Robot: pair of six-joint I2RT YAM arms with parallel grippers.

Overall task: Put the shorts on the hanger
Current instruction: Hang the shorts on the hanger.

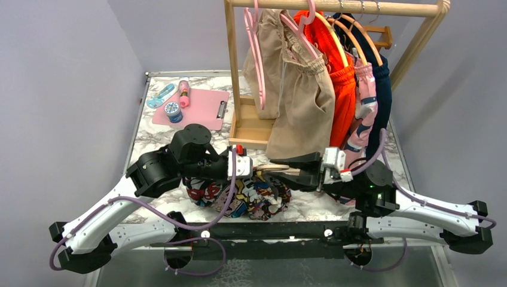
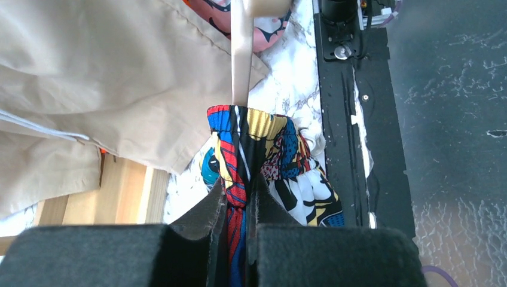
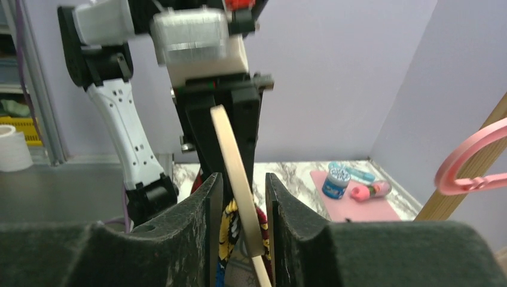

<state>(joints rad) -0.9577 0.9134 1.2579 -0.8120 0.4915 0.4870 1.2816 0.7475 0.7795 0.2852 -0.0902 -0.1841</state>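
The comic-print shorts (image 1: 257,197) hang bunched over the marble table's front middle. My left gripper (image 1: 254,168) is shut on their waistband, with red and blue fabric pinched between its jaws in the left wrist view (image 2: 237,185). The cream hanger (image 1: 272,168) is held steeply tilted between the two grippers. In the left wrist view its arm (image 2: 241,60) runs into the waistband opening of the shorts (image 2: 281,149). My right gripper (image 1: 293,169) is closing on the hanger's other end. In the right wrist view the hanger (image 3: 230,149) passes between that gripper's jaws (image 3: 244,179), with the shorts (image 3: 227,218) behind.
A wooden clothes rack (image 1: 234,72) stands behind the grippers, with plain beige shorts (image 1: 299,101) on pink hangers (image 1: 257,48), an orange garment (image 1: 342,89) and darker clothes. A pink clipboard (image 1: 197,107) with small bottles lies back left. The beige shorts hang just above the hanger.
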